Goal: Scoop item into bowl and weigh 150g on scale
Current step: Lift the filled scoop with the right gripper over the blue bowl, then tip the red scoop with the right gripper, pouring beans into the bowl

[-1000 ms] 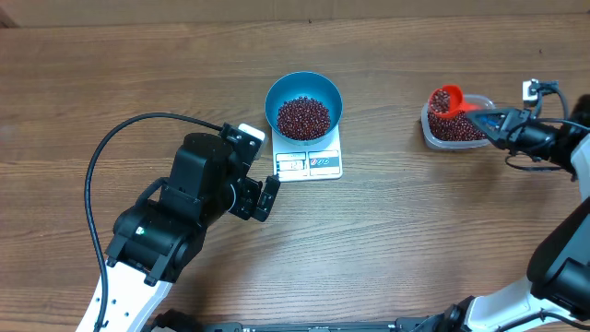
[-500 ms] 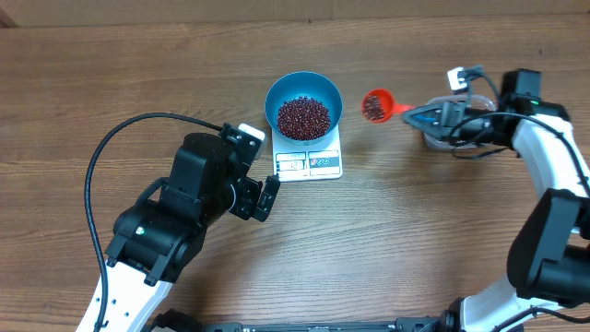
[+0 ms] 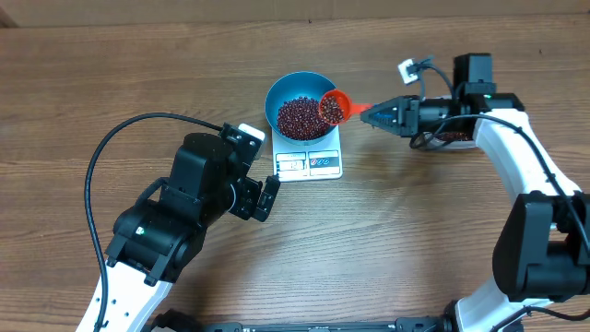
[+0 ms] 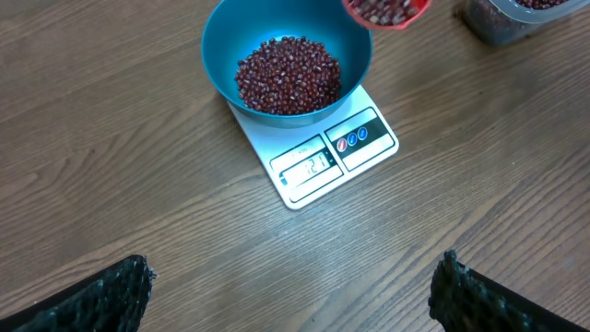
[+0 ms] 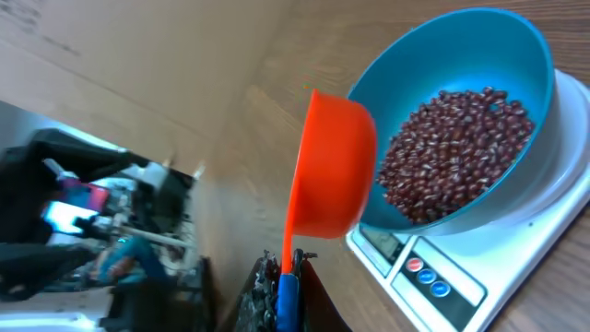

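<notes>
The right fingers (image 3: 383, 117) are clamping the scoop (image 3: 334, 107) ahead of them over the bowl (image 3: 273, 103), needing a slow tilt; left fingers (image 4: 101, 300) are standing open.

surface: wood table (image 3: 138, 55) | on it: white scale (image 3: 309, 164), centre | clear container (image 4: 489, 26), well apart from scale
</notes>
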`<action>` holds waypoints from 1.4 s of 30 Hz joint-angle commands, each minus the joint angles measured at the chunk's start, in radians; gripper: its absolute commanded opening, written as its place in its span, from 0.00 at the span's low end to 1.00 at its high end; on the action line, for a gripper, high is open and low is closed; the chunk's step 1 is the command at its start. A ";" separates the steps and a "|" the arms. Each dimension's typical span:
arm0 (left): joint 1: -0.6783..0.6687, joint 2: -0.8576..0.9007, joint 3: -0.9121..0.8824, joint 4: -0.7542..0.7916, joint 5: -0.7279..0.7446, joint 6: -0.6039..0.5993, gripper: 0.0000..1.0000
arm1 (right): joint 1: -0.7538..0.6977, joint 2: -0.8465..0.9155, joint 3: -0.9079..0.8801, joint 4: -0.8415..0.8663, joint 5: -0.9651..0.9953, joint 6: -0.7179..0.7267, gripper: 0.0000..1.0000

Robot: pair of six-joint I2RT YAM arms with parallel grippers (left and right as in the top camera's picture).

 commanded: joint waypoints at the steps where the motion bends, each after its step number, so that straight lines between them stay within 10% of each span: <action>1: -0.006 -0.006 -0.003 0.001 -0.006 -0.006 0.99 | 0.042 0.002 0.032 0.053 0.123 0.061 0.04; 42: -0.006 -0.006 -0.003 0.001 -0.006 -0.006 0.99 | 0.313 0.001 0.168 0.080 0.834 -0.087 0.04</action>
